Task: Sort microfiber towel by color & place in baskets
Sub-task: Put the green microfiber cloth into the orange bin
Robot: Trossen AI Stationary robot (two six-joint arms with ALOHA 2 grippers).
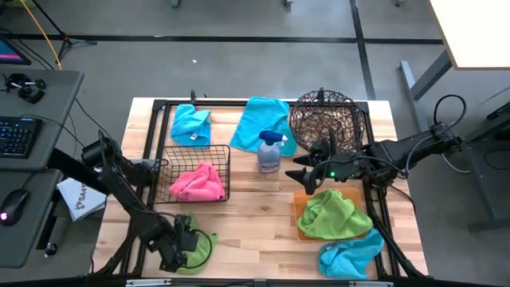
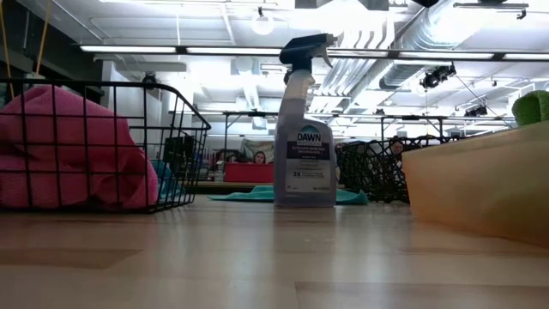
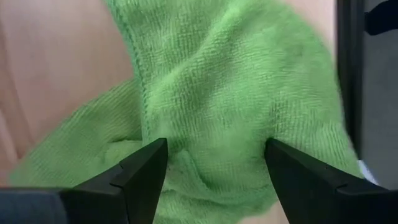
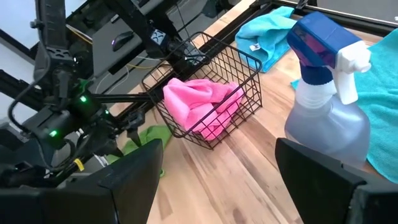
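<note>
A green towel (image 1: 203,247) lies crumpled on the table's near left part, and my left gripper (image 1: 185,243) is right at it. In the left wrist view this gripper (image 3: 214,155) is open, its fingers standing either side of a raised fold of the towel (image 3: 217,93). My right gripper (image 1: 296,175) hovers open and empty over mid-table, beside the spray bottle (image 1: 269,151). A pink towel (image 1: 198,183) lies in the black wire basket (image 1: 163,171). Another green towel (image 1: 335,214) fills the orange tray (image 1: 298,215). Blue towels (image 1: 191,123) (image 1: 267,119) (image 1: 351,255) lie on the table. Nothing shows in the round brown basket (image 1: 323,119). My left gripper comes at the green towel from above, with its open fingers (image 3: 140,171) set around a raised fold in the towel's middle (image 3: 211,143). Whether the fingertips touch the cloth I cannot tell. The towel lies on the table.
A black metal frame (image 1: 374,191) borders the work area. The spray bottle (image 2: 304,129) stands upright between the wire basket (image 2: 171,146) and the round basket (image 2: 373,172). A desk with a keyboard (image 1: 16,135) stands to the table's left. Bare wood shows at the near middle.
</note>
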